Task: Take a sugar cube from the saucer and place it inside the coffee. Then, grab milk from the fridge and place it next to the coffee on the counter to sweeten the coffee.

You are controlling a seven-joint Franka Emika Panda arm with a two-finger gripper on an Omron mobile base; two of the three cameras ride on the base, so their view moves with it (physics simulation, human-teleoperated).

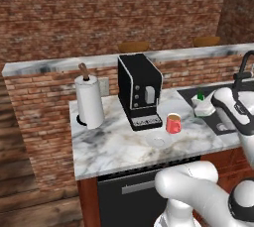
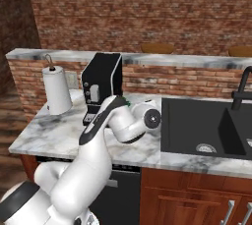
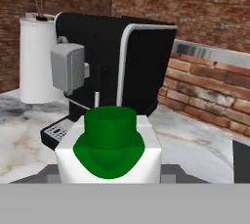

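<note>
Milk (image 3: 110, 157): sitting closest to the hand camera, its green cap facing the lens and its long axis running across the line of the gripper; in the left base view the carton (image 1: 201, 103) is hanging tilted over the counter's (image 1: 119, 146) right end, just beside the black sink (image 2: 206, 126).
Gripper (image 1: 211, 106): appearing to be gripping the milk, though whether the fingers are clamped on it cannot be told.
Coffee (image 1: 173, 123): standing upright, left of the carton and apart from it.
Saucer (image 1: 158, 141): lying just in front of the mug.
Coffee machine (image 1: 139, 91): standing behind the mug.
Paper towel roll (image 1: 90, 102): standing upright at the far left.
</note>
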